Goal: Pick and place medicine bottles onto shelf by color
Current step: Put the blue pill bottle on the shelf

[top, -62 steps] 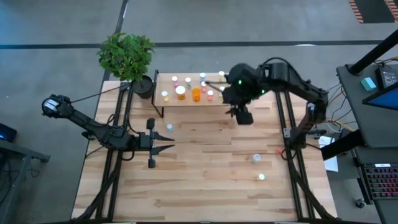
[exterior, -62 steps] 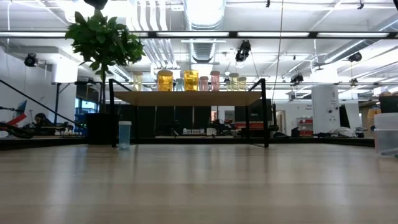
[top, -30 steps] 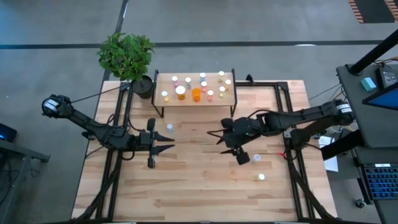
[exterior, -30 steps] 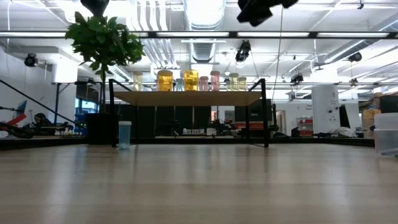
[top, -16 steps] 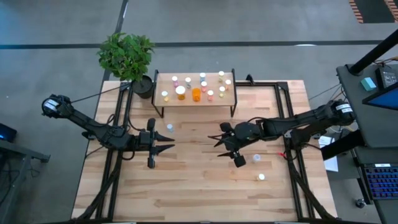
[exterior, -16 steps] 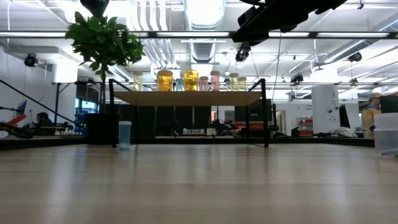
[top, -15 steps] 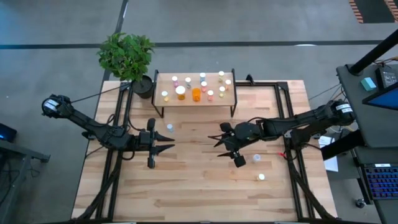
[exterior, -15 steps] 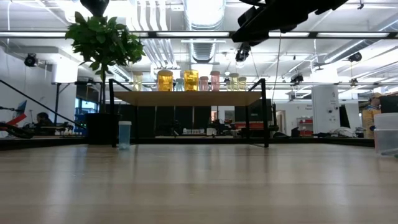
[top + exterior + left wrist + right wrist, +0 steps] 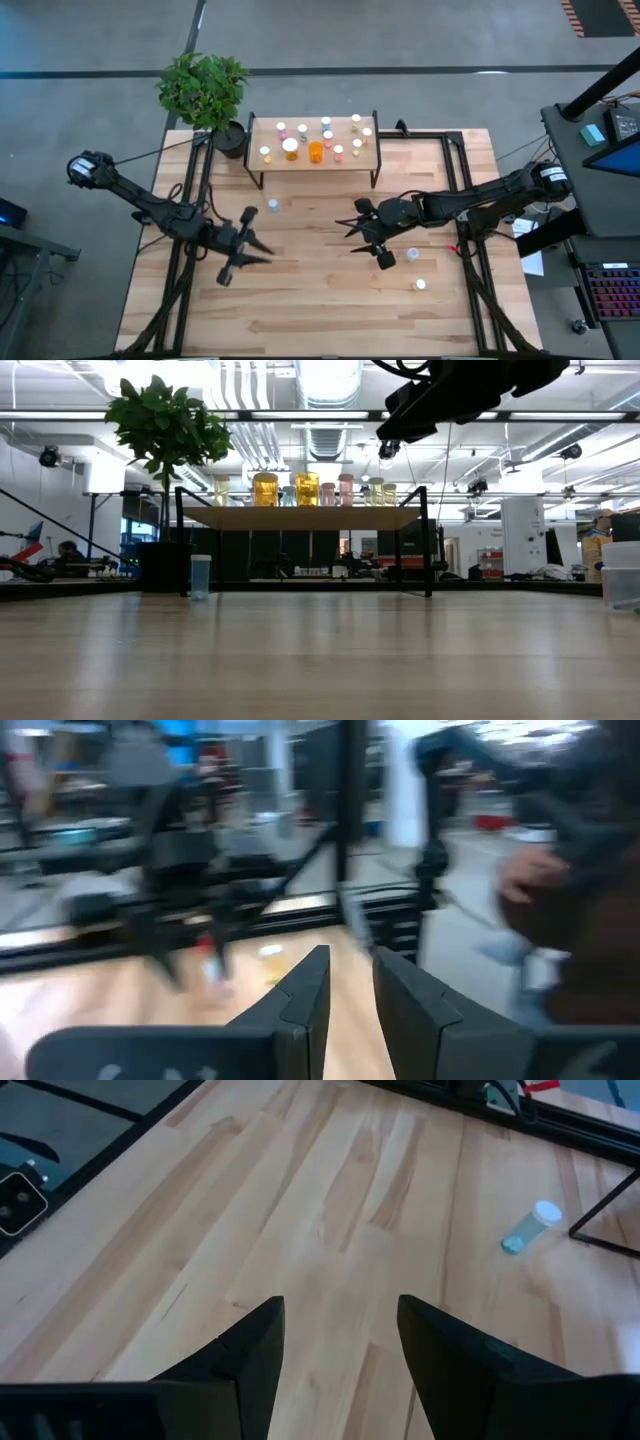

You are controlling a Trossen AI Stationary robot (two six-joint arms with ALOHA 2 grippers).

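The left gripper (image 9: 240, 257) has just swung round near the blue bottle (image 9: 272, 206) in front of the shelf (image 9: 312, 160), its fingers only a little apart and empty. The right gripper (image 9: 352, 226) has come away from the shelf and hangs part open and empty over the table's middle. So I think a loose bottle gets picked next.

Dark jointed arms, wedge-shaped black fingers (image 9: 250, 1350)
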